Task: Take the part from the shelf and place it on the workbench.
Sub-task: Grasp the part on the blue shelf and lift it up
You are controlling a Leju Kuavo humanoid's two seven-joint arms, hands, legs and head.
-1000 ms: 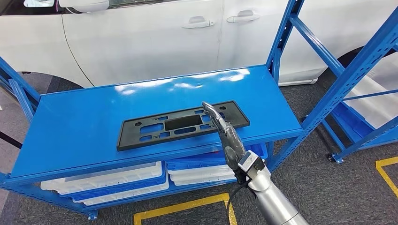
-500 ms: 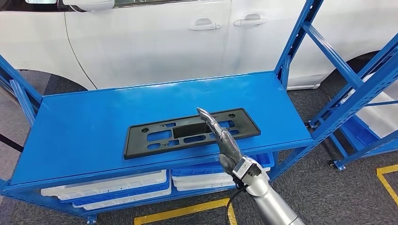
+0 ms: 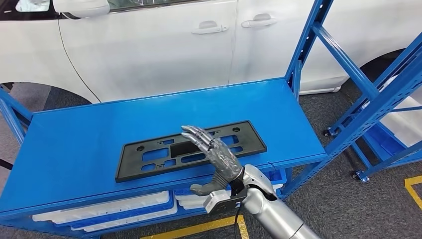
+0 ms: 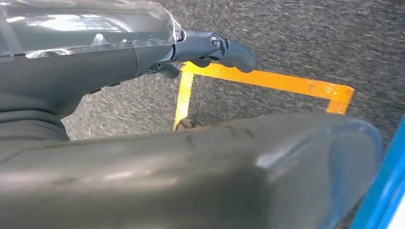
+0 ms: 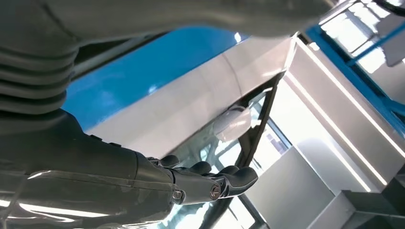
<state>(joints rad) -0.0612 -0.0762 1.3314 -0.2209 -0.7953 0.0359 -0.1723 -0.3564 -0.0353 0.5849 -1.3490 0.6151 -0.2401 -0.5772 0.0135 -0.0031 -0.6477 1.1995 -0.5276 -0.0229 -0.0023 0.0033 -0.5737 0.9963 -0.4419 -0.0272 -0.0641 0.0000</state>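
Note:
A long black plastic part (image 3: 149, 155) with several cut-outs lies flat on the top board of the blue shelf (image 3: 89, 132), near its front edge. My right hand (image 3: 215, 154) hovers over the part's middle with its fingers stretched out and the thumb pointing down toward the shelf's front edge; it holds nothing. In the right wrist view the right hand (image 5: 143, 181) shows straight fingers with nothing between them. My left hand (image 4: 143, 62) hangs over the grey floor, fingers extended and empty.
A white car (image 3: 164, 45) stands close behind the shelf. Blue rack uprights (image 3: 308, 45) rise at the right, with another blue rack (image 3: 388, 94) beyond. White and blue trays (image 3: 114, 209) fill the lower shelf. Yellow floor tape (image 3: 199, 229) marks the grey carpet.
My right hand has turned from edge-on to palm-side, and has shifted left over the part's middle. The camera has also shifted a little.

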